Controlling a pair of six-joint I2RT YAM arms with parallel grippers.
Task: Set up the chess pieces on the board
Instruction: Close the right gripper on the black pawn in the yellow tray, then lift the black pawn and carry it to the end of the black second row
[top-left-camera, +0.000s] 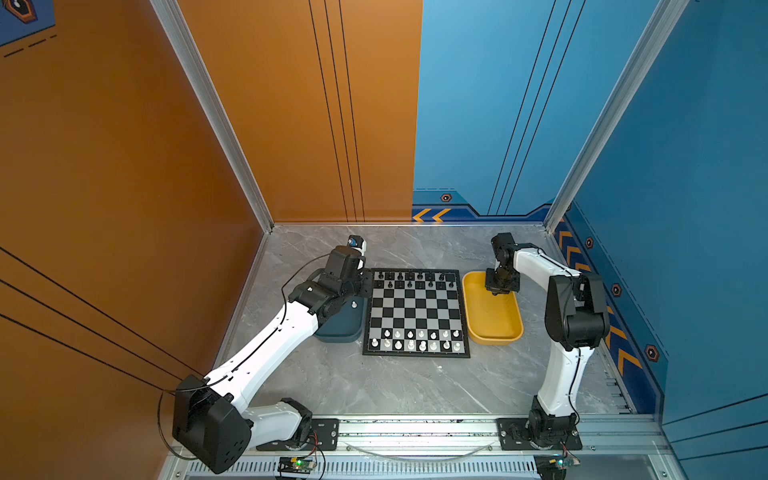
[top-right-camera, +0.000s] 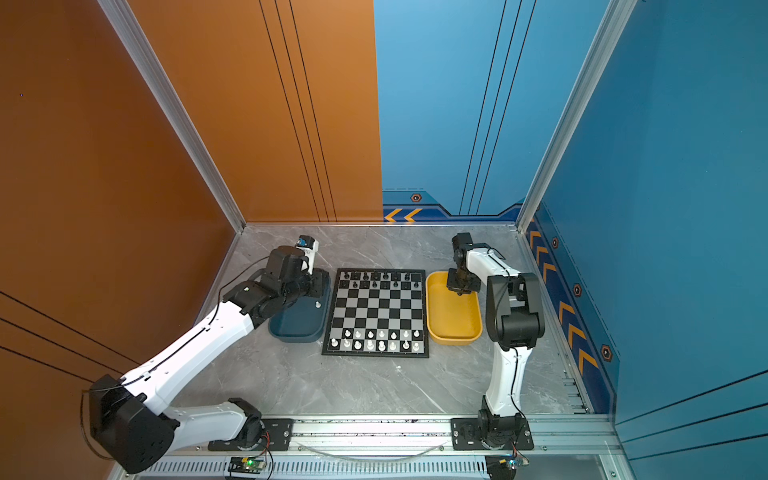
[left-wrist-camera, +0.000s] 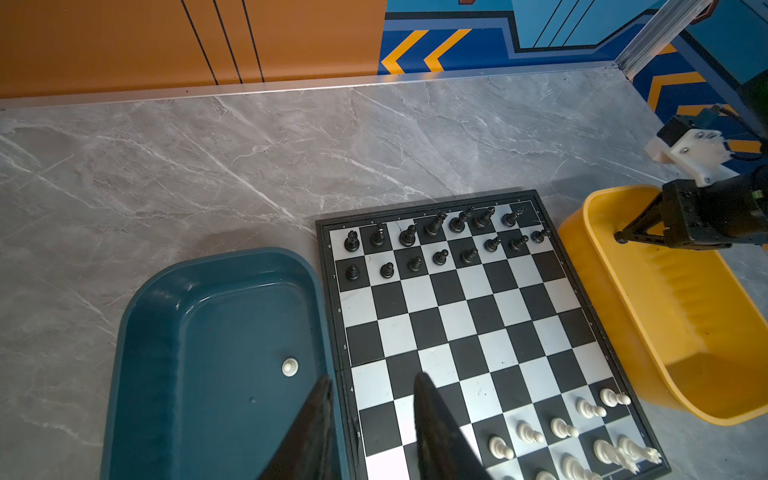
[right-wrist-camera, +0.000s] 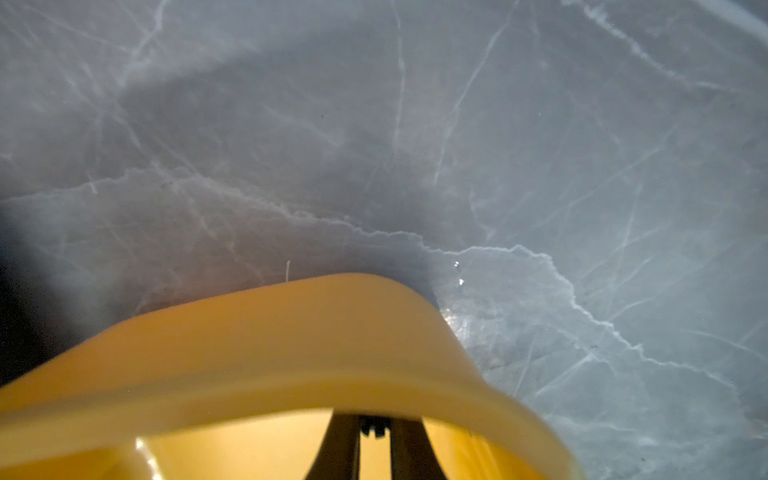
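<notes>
The board lies mid-table. Black chess pieces fill its two far rows and white ones its two near rows, except for one empty square in each pair. One white piece stands alone in the dark blue tray. My left gripper hangs open and empty over the seam between that tray and the board. Reaching down into the far end of the yellow tray, my right gripper is shut on a small black piece between its fingers.
The blue tray touches the board's left side and the yellow tray sits just right of it. Grey marble table surrounds them. Orange and blue walls close the back and sides. A metal rail runs along the front.
</notes>
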